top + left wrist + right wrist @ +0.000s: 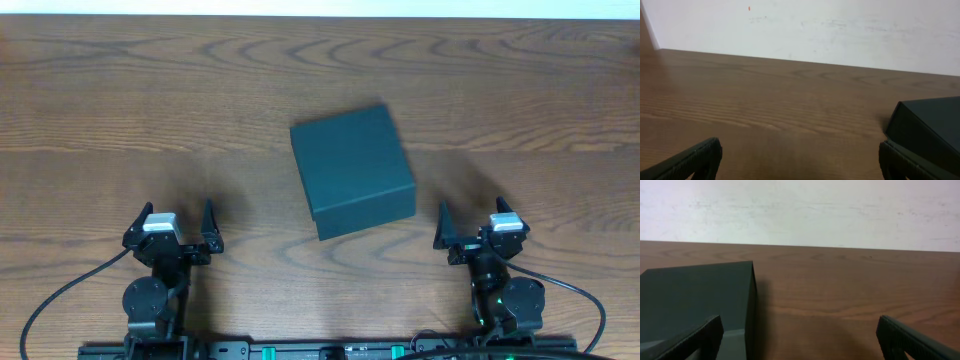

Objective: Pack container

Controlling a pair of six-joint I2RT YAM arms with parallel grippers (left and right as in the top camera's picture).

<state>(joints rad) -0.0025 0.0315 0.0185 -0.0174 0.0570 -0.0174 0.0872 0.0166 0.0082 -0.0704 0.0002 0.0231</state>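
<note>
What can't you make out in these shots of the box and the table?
- Inside of the container: overhead, its closed lid hides it.
- Hinge side of the lid: overhead, too small to tell.
- Rest of the container: left wrist, cut by the right edge; right wrist, cut by left and bottom edges.
- Things to pack: in no view.

- The container (695, 297), dark teal-grey and matte, sits near the middle of the wooden counter (850, 285), with one upright corner edge facing this way.
- The right arm's jaws stand wide apart, gripping nothing. The black fingertip (702, 337) on the view's left overlaps the container's near face, and the other lies over bare wood.
- A pale, scuffed wall (800, 210) rises behind the counter's far edge.
</note>
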